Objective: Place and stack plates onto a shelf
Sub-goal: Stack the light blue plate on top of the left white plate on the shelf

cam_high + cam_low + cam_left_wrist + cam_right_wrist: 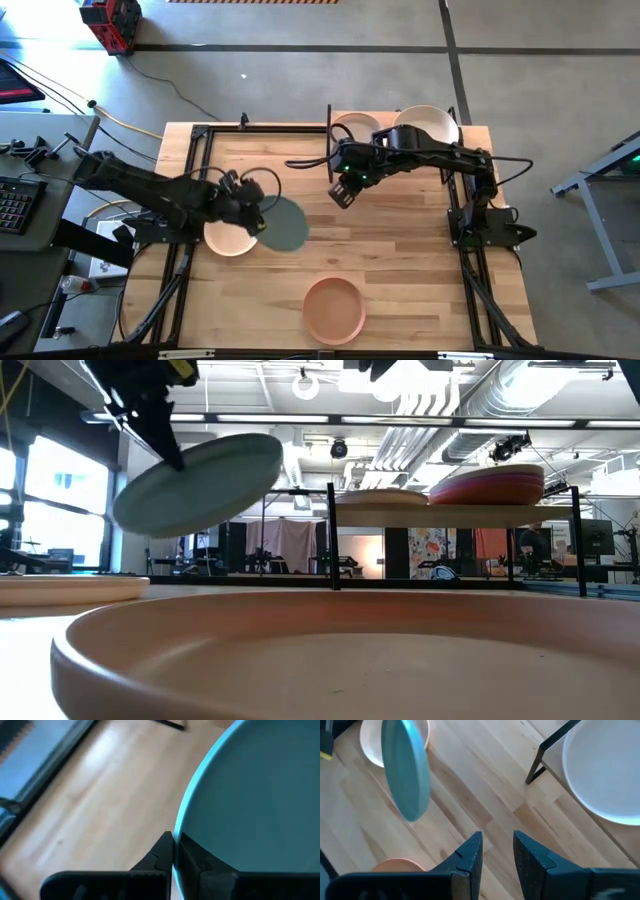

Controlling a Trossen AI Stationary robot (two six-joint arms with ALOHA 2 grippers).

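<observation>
A sage green plate (287, 226) hangs tilted over the table's left middle, with my left gripper (256, 222) shut on it. Below it a cream plate (226, 240) lies flat on the table. A salmon plate (334, 308) lies near the front edge. The shelf (450, 510) stands at the far right on black uprights. It carries one pale plate (380, 498) and a stack of plates (492, 484). My right gripper (497, 851) hovers open in front of the shelf, nothing between its fingers. My left gripper pinches the green plate's rim (181, 827) between its two fingers (162, 851), one on each face. The fingers slant down from the table's left side. The plate is lifted clear of the table, tilted, and reaches away from the fingers toward the table's right.
Bare wooden tabletop (400, 250) lies between the green plate and the shelf. A black frame (190, 150) borders the table's left part, and the right arm's base (480, 220) stands at the right edge. A keyboard and cables lie off the table's left side.
</observation>
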